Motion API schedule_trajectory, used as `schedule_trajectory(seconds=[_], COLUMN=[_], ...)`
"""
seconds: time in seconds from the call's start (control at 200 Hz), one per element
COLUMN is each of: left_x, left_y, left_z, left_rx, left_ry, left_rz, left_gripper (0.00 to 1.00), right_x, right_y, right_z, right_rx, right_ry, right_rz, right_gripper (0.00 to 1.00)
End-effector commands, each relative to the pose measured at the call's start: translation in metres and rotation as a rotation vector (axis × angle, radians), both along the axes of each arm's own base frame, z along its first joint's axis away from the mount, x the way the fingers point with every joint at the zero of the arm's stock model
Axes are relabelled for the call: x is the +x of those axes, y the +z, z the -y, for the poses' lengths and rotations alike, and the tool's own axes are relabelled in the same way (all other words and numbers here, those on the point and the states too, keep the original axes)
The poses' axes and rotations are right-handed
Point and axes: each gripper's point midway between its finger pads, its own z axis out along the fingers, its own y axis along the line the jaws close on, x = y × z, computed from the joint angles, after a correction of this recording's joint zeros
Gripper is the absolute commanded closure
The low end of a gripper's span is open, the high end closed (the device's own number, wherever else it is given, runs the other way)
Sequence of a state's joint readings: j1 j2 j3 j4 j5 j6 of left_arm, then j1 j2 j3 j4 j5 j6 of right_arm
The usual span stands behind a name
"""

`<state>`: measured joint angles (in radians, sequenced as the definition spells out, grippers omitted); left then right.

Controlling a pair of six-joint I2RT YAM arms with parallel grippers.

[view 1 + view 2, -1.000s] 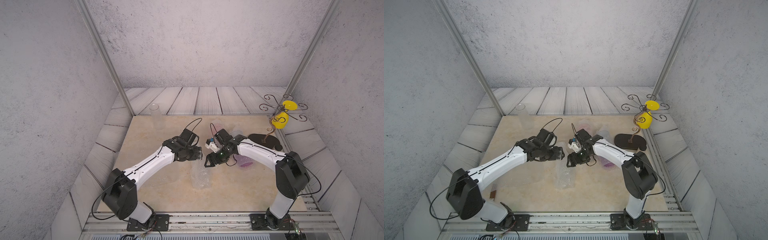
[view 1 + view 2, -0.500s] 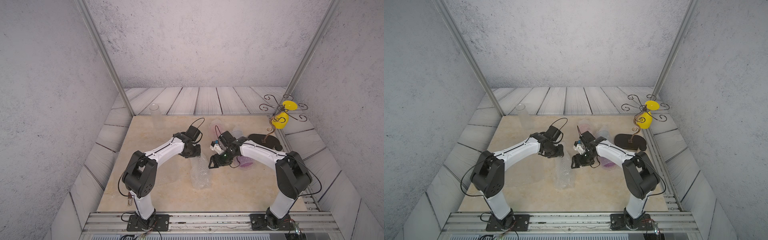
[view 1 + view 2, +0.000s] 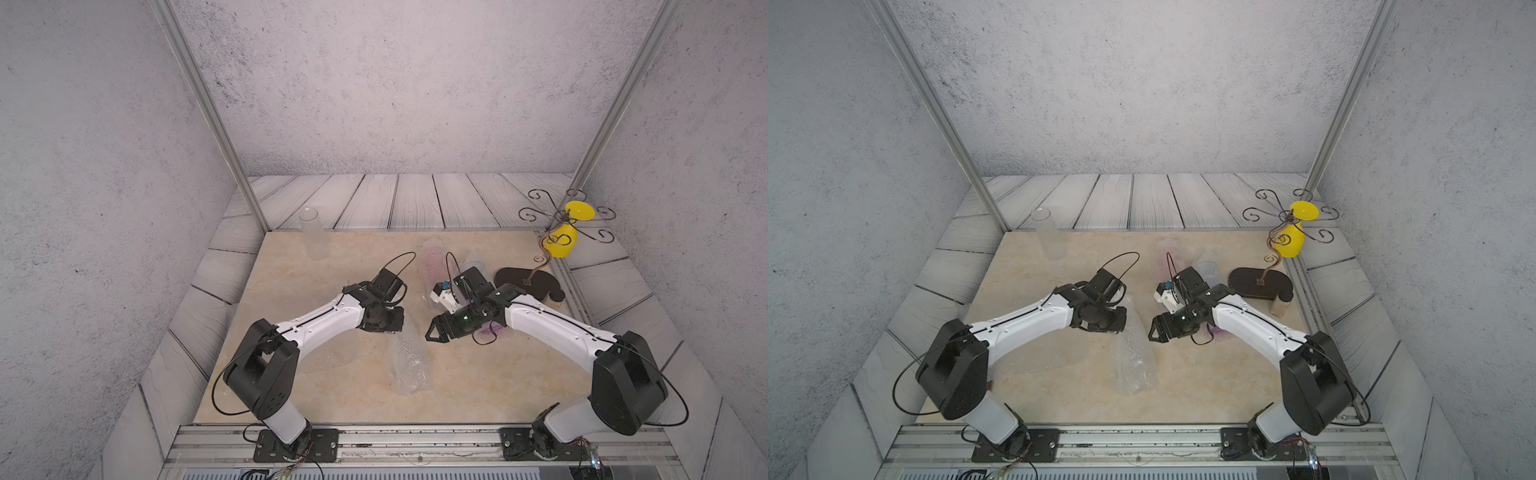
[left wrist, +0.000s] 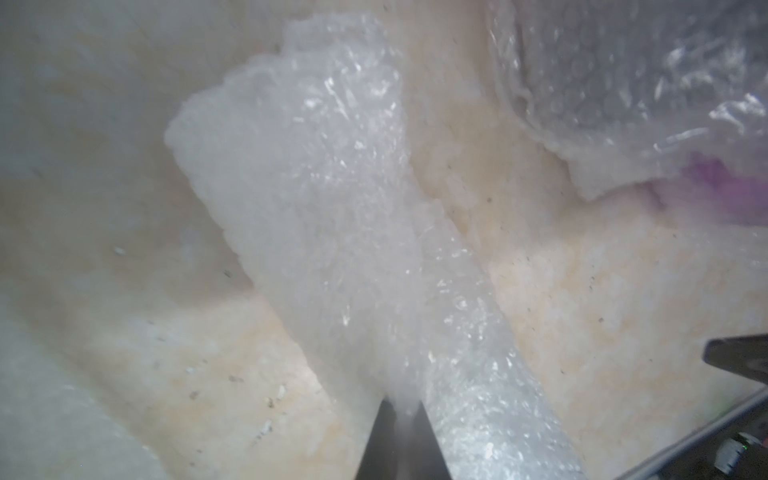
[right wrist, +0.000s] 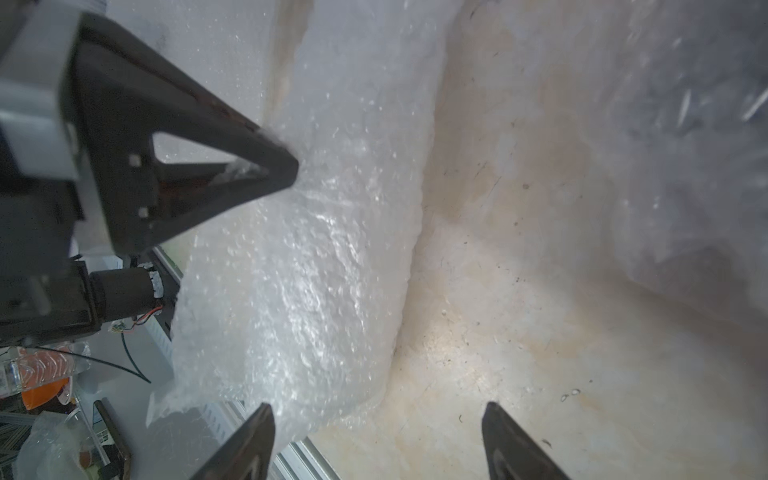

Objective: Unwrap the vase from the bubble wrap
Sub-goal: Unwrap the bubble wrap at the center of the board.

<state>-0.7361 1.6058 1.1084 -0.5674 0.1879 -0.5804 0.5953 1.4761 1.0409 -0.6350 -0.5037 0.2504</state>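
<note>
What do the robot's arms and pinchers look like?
White tube-shaped links with big black joints: that's the left arm and the right arm. Thin black cables loop off them. The left gripper and right gripper have black pointy fingers with triangle holes. A tiny green light glows on the right wrist.

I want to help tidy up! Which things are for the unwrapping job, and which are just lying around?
For the job:
- bubble wrap
- left gripper, shut on the wrap
- right gripper, open beside it

Just lying about:
- clear jar
- yellow ornament
- wire stand
</note>
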Motion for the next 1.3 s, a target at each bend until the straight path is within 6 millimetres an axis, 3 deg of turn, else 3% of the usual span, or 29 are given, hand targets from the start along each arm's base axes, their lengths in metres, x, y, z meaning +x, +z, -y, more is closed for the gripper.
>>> schedule_trajectory(seconds=[0.0, 0.165, 0.425, 0.62, 0.761, 0.921, 1.121, 1.291], left_x=[-0.032, -0.047, -0.047, -0.047, -0.049, -0.051, -0.052, -0.055], left_y=[-0.004, 0.002, 0.001, 0.001, 0.001, 0.0, 0.003, 0.007], left_z=[0.012, 0.022, 0.022, 0.024, 0.023, 0.021, 0.02, 0.015], left_rx=[-0.038, -0.106, -0.122, -0.139, -0.139, -0.137, -0.14, -0.119], left_ry=[-0.053, -0.053, -0.031, -0.021, -0.019, -0.017, -0.017, -0.016], left_rz=[-0.038, -0.041, -0.041, -0.047, -0.051, -0.057, -0.057, -0.061], left_gripper=[1.0, 1.0, 1.0, 1.0, 1.0, 1.0, 1.0, 1.0], right_x=[-0.002, -0.006, 0.002, 0.004, 0.007, 0.012, 0.012, 0.011], right_y=[0.011, -0.007, -0.027, -0.043, -0.046, -0.048, -0.051, -0.043], right_z=[-0.007, -0.012, -0.034, -0.036, -0.039, -0.044, -0.046, -0.048], right_rx=[0.066, 0.075, 0.131, 0.12, 0.131, 0.142, 0.147, 0.177], right_ry=[0.02, 0.02, 0.029, 0.027, 0.024, 0.024, 0.029, 0.044], right_rz=[0.019, -0.049, -0.149, -0.184, -0.186, -0.191, -0.194, -0.171], right_gripper=[0.22, 0.22, 0.22, 0.26, 0.34, 0.52, 0.65, 0.9])
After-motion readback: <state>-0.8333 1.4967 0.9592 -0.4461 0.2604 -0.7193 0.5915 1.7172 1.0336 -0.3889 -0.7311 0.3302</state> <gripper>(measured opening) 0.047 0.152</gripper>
